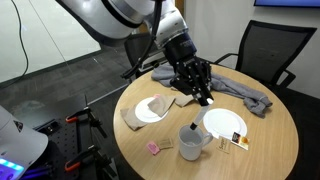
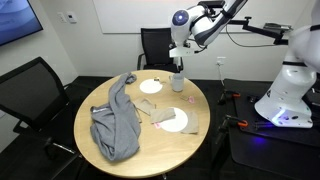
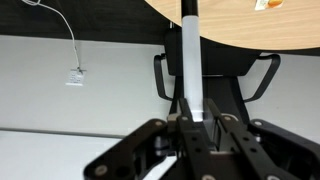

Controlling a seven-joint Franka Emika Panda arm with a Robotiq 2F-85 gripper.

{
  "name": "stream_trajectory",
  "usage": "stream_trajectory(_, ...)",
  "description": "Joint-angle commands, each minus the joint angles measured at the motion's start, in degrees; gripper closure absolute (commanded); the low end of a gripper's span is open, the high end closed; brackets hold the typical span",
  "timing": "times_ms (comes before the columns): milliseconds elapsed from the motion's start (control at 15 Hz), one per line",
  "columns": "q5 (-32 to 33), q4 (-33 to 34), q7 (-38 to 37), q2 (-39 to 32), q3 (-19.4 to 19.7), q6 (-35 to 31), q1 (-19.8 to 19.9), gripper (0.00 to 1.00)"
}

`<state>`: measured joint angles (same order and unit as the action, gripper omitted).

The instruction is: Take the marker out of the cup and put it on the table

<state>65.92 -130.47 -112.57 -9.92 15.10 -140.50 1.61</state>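
In the wrist view my gripper [image 3: 192, 118] is shut on the marker [image 3: 190, 60], a slim pale stick with a dark tip that points at the table [image 3: 240, 25]. In both exterior views the gripper [image 1: 203, 92] [image 2: 179, 62] hangs well above the table [image 1: 260, 140] [image 2: 150, 140]. The marker's end [image 1: 207, 99] sticks out below the fingers. The cup [image 1: 192, 143] [image 2: 177, 83], a grey mug, stands upright on the table below the gripper, apart from it.
Two white plates [image 1: 150, 110] [image 1: 224, 123] lie on the table, one of them on a beige napkin. A grey cloth [image 1: 245, 95] [image 2: 115, 125] is heaped on one side. A pink scrap [image 1: 154, 148] lies near the mug. Black chairs [image 1: 265, 50] [image 2: 155, 45] stand round the table.
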Motion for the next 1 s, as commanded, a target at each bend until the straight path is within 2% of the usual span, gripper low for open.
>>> stream_trajectory(0,3.95,-5.05,8.82,7.19,-1.87,-3.65,3.51,0.95)
stream_trajectory(267,4.09,-7.12,20.26,10.54,-2.58,-8.04,5.27,0.95)
stream_trajectory(600,1.68,-8.99,33.77,12.89,-3.42,-12.15,5.48,0.95)
stream_trajectory(933,-5.49,-10.53,46.66,13.46,-4.82,-15.91,4.96,0.95)
